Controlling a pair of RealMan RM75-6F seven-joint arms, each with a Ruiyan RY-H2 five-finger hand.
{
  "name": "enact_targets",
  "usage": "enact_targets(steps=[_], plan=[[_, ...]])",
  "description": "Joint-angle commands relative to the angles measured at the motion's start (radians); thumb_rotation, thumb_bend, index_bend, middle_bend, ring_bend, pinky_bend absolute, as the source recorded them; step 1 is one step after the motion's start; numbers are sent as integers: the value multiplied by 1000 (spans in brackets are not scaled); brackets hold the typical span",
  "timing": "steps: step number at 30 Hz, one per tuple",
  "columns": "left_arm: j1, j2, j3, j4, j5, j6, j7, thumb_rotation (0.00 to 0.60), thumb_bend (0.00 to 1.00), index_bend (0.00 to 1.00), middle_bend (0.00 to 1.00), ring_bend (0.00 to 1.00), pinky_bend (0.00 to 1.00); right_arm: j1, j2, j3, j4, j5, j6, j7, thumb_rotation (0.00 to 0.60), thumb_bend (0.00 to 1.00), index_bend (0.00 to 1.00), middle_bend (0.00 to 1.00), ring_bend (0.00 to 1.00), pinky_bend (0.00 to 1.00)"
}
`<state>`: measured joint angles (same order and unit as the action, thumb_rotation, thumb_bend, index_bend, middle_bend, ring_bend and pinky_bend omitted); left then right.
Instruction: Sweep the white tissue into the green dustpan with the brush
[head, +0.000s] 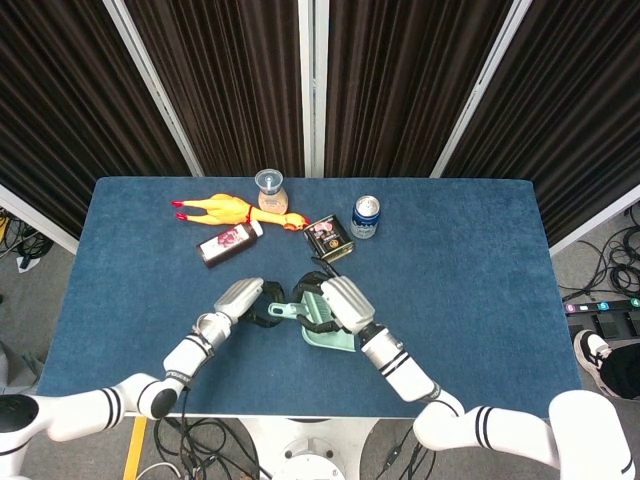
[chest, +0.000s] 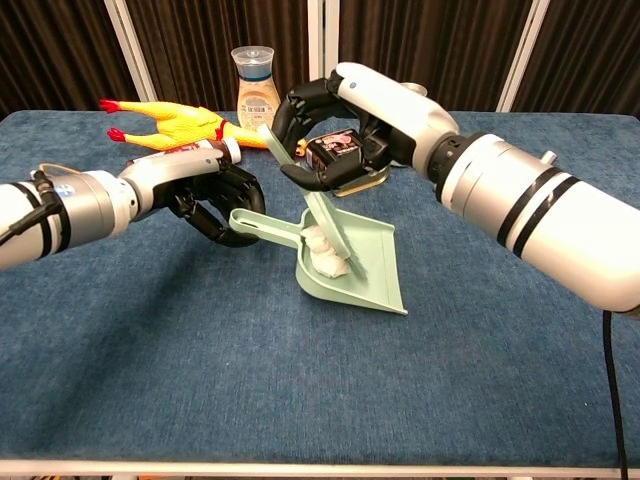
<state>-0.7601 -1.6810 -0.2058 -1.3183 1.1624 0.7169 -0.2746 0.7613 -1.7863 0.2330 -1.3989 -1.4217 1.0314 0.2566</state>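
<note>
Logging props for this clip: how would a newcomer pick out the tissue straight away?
Start at the blue table, then find the green dustpan near its middle, between the two hands. The white tissue is the crumpled wad lying inside the pan, against the brush; nothing else nearby is white and soft-looking.
</note>
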Motion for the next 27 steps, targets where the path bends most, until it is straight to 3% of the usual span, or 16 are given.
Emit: enact_targets(steps=[1,12,17,23,27], plan=[[2,-1,1,0,-1,4,1,600,310,539,484,379,306,-1,5,0,-6,1,3,-1,600,566,763,564,270,0],[9,-2,13,2,1,10,13,600,311,468,459,379,306,-12,76,2,-79,-3,17,-19,600,565,763,565,270,0],[11,5,13,-3,5,18,20,600,311,450,445,370,306,-25,154,2,-134,-8,23,-24,600,565,763,565,271,0],[16,15,14,-7,5,26,27,600,310,418,415,347,306,-50,316,-30,-161,43,-36,-155,600,565,762,564,271,0],[20,21,17,-9,2,33,38,600,308,374,371,305,287,-59,373,-67,-138,90,-86,-253,600,564,747,564,263,0]])
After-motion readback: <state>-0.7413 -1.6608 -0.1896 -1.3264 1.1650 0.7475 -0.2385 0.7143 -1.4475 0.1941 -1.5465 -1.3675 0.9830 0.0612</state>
